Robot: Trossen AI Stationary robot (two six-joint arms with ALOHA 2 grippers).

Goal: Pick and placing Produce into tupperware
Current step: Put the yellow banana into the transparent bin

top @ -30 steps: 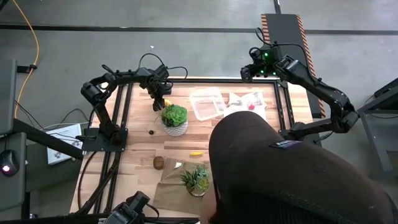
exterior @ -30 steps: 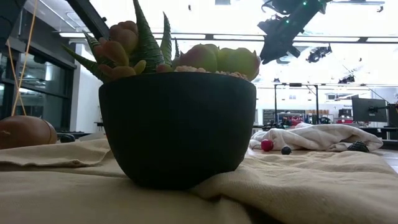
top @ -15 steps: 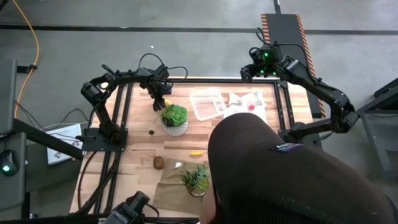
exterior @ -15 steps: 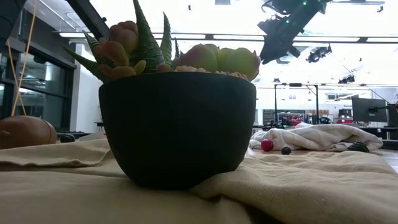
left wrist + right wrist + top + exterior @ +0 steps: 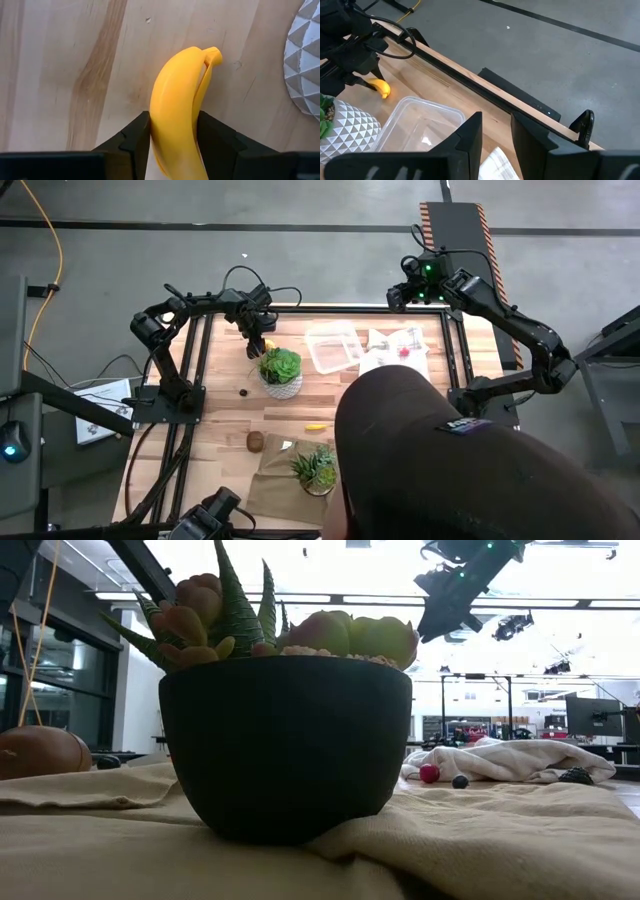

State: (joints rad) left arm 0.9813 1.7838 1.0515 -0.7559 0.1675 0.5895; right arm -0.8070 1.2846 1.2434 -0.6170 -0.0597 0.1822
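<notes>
My left gripper (image 5: 258, 345) is at the table's far left, shut on a yellow banana (image 5: 176, 115), right beside the white pot with a green plant (image 5: 281, 370). The clear tupperware (image 5: 333, 347) stands on the table to the right of that pot and also shows in the right wrist view (image 5: 417, 125). A red berry (image 5: 404, 351) lies on the white cloth (image 5: 395, 340). A brown ball (image 5: 255, 441), a small yellow piece (image 5: 316, 426) and a tiny dark piece (image 5: 243, 391) lie on the wood. My right gripper (image 5: 496, 137) is open and empty, high over the far edge. My left gripper pinches the banana's two long sides (image 5: 159, 131) between its two fingers, which lie across it. The fingers come from above, pointing down. The stem end (image 5: 213, 54) sticks out free beyond the fingers. Whether the banana is clear of the table, I cannot tell.
A person's head and back (image 5: 450, 470) cover the table's near right. A dark pot of succulents (image 5: 285, 740) stands on a beige cloth (image 5: 275, 480) near the front edge. Small dark berries (image 5: 460, 781) lie by the white cloth.
</notes>
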